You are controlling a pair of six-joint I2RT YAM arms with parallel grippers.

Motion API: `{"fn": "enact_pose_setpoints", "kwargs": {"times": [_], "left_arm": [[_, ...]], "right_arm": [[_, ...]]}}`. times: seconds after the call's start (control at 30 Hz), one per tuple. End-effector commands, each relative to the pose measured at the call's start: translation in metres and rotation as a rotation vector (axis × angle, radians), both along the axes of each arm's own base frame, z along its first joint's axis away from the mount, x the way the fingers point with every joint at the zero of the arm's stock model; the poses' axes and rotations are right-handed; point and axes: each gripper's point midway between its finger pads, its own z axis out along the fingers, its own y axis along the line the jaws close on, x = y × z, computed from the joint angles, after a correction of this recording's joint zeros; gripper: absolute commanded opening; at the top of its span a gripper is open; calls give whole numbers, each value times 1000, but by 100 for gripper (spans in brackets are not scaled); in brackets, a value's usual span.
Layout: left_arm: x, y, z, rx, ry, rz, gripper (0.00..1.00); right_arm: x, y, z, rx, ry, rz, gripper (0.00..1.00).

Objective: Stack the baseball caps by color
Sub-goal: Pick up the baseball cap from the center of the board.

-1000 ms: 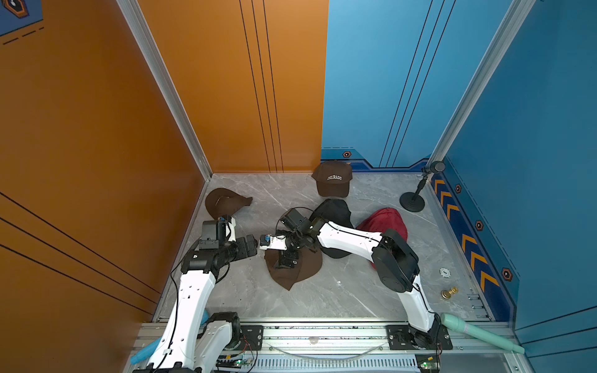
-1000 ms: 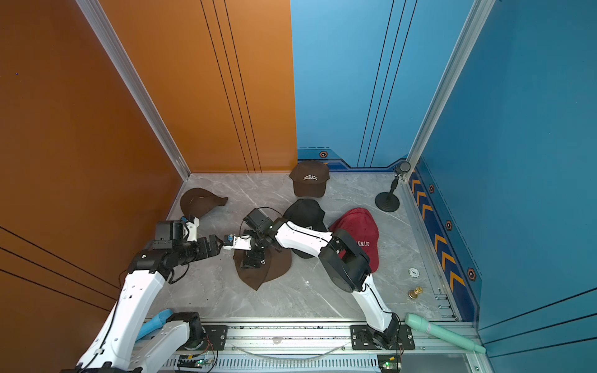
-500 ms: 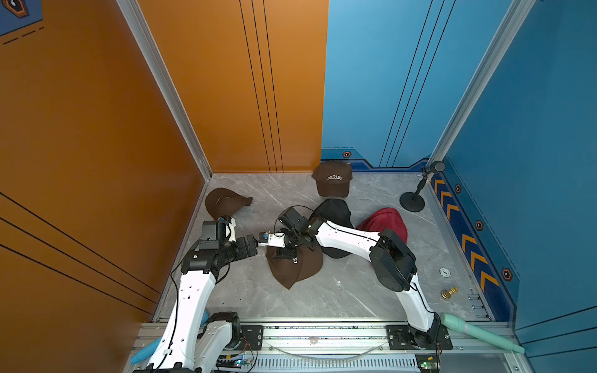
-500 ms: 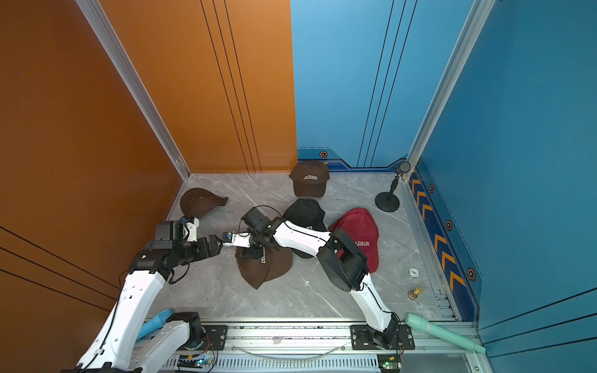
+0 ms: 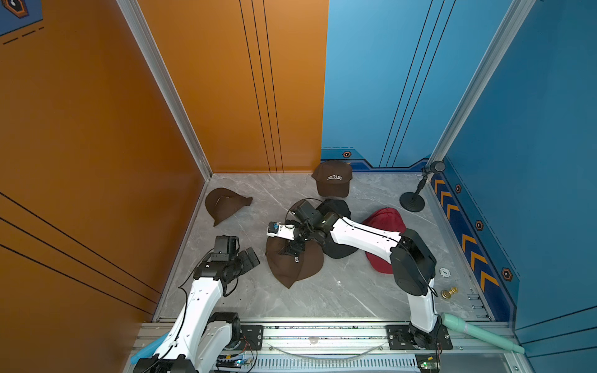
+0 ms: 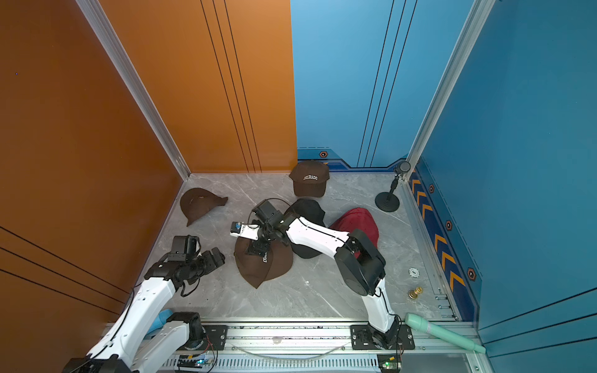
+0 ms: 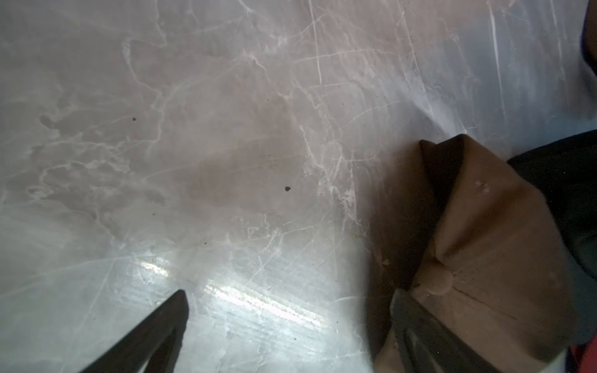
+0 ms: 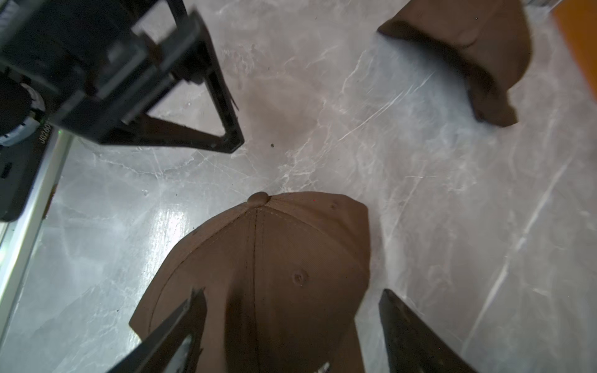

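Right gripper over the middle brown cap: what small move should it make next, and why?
Probably keep drawing back from the middle brown cap, up and to the right. The right gripper is open, fingers on either side of the crown, holding nothing, and the left gripper hangs open beside it.

Microphone stand (image 5: 412, 202) stood in the far corner on grey marble floor (image 5: 339, 297). Brass fitting (image 5: 449, 292) and white disc (image 5: 445, 272) lay near the blue wall (image 5: 533, 161); mint-green tube (image 5: 478, 332) rested across the front rail (image 5: 323, 336).

The COLORADO cap (image 5: 332, 179) lies at the back wall (image 5: 355, 97), the microphone stand (image 5: 412, 202) to its right, another cap (image 5: 226, 205) by the left wall (image 5: 97, 129), a third cap (image 5: 300, 271) in the middle.
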Motion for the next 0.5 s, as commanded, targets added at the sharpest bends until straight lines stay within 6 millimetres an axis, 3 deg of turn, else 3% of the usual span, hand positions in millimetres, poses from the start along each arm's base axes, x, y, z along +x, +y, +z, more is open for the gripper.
{"fn": "enact_pose_setpoints", "kwargs": {"times": [0.0,0.47], "left_arm": [[11,1,-4,4,-34,42,98],[30,-19,-41,-33,11,-40,98]], "right_arm": [[-1,-4,23,70,-3,2,88],[-11,-7,17,61,5,45,95]]}}
